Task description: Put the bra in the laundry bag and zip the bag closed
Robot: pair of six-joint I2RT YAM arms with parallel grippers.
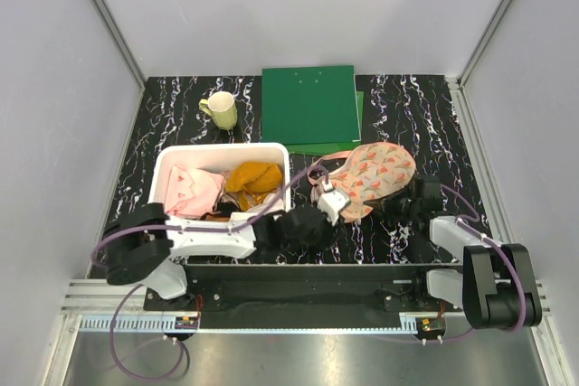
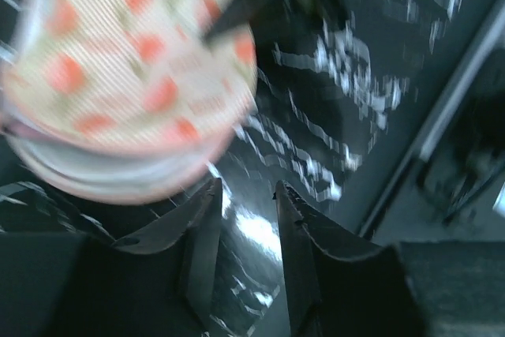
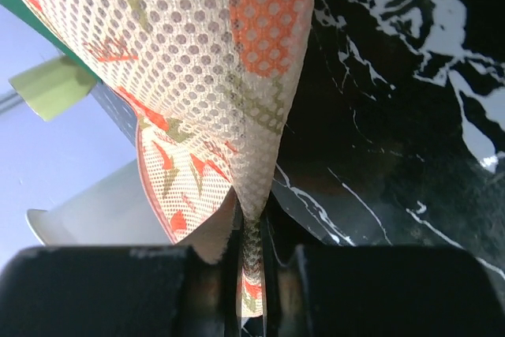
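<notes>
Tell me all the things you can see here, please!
laundry bag: one, cream-pink with red-and-green shapes, on the table right of the bin
bin: one, white, left of the middle
cloth: one, pale pink, inside the bin
garment: one, orange, inside the bin
mug: one, pale yellow-green, behind the bin
folders: two stacked, green, far middle
table: one, black with white veins, under everything
left fingers: two, black, apart and empty, beside the bag
right fingers: two, black, pinching the bag's mesh
</notes>
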